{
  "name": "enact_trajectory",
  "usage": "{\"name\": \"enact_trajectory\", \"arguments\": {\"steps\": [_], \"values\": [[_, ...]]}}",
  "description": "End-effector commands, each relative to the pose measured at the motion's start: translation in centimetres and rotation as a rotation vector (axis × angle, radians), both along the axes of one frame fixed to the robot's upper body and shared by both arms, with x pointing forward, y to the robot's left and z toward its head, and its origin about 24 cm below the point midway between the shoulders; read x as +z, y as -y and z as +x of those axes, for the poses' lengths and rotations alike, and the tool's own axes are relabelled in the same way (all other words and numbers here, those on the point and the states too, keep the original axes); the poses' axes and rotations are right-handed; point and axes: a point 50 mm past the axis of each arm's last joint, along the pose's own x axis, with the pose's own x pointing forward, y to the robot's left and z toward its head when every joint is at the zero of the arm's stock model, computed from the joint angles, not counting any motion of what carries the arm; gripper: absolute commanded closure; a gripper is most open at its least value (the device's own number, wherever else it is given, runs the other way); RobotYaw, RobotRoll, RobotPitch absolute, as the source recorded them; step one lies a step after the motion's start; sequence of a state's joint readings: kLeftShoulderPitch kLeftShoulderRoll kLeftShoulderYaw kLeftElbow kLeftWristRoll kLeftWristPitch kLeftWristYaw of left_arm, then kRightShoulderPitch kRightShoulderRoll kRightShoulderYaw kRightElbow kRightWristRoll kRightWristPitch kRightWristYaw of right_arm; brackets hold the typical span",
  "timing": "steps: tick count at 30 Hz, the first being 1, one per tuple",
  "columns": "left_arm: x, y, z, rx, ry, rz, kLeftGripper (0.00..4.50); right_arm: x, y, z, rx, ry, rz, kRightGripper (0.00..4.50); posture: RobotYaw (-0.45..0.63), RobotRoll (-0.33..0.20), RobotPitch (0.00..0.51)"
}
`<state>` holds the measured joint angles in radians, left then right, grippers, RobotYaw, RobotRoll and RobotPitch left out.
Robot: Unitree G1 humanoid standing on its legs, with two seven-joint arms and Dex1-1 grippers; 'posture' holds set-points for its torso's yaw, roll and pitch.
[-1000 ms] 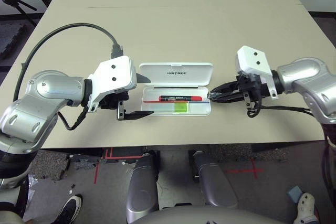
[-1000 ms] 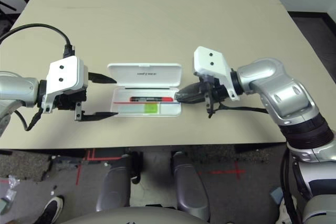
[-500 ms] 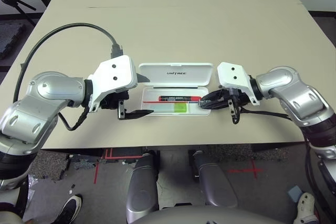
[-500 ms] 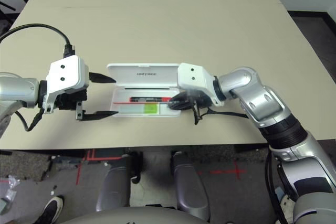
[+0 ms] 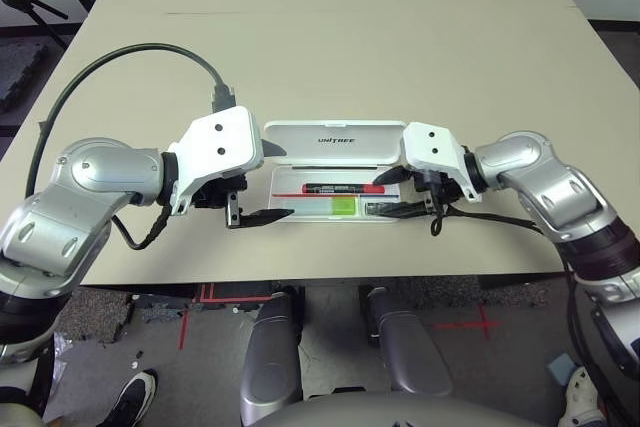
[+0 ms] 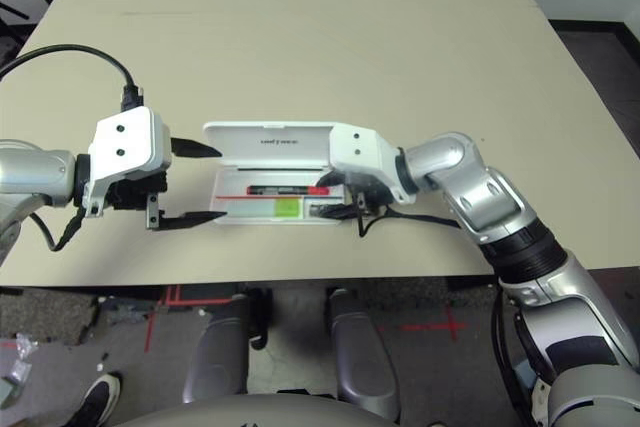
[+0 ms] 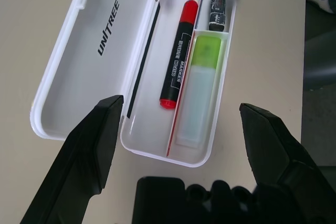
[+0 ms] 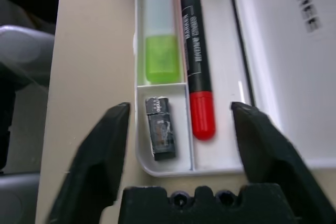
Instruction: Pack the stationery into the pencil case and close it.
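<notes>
The right gripper [image 8: 178, 145] has just opened, leaving the small dark piece [image 8: 160, 128] in the pencil case's [image 7: 84, 77] end compartment; the left gripper [image 7: 181, 129] waits open, lid still up.

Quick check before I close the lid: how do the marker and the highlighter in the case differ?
The red marker is long, slim and round, red at both ends with a black printed section; the highlighter is shorter, flatter and pale, with a light-green cap. The marker lies in the channel next to the lid hinge, the highlighter in the outer compartment. Both lie flat and parallel inside the open pencil case.
</notes>
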<state>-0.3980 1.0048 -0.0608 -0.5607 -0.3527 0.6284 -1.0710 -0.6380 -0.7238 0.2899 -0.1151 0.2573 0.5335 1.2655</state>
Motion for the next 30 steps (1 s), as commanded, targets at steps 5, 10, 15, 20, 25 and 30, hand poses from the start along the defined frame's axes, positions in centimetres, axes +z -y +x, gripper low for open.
{"name": "enact_trajectory", "arguments": {"steps": [5,10,15,20,25,30], "values": [[-1.1,-1.1,-0.1,0.041,-0.042,0.024,0.00,3.4,6.1,-1.3,-0.091,-0.101,0.029,0.02,0.07,0.000,0.215],[-1.7,-2.3,0.1,0.085,-0.061,0.032,0.00,4.9,9.1,-1.3,-0.199,-0.124,0.093,0.02,0.06,0.000,0.213],[-2.1,-3.5,0.4,0.126,-0.066,0.032,0.00,5.1,9.8,-1.7,-0.216,-0.151,0.123,0.02,0.05,0.000,0.218],[-2.1,-4.3,0.8,0.155,-0.060,0.006,0.00,4.2,9.8,-2.2,-0.213,-0.187,0.120,0.02,0.05,0.000,0.222],[-1.8,-5.5,2.1,0.219,0.006,-0.011,0.61,3.9,9.6,-2.4,-0.203,-0.203,0.118,0.00,0.05,0.000,0.226],[-2.2,-6.8,3.5,0.285,0.054,-0.005,2.52,3.6,9.5,-2.5,-0.198,-0.211,0.108,0.00,0.05,0.000,0.227]]}}
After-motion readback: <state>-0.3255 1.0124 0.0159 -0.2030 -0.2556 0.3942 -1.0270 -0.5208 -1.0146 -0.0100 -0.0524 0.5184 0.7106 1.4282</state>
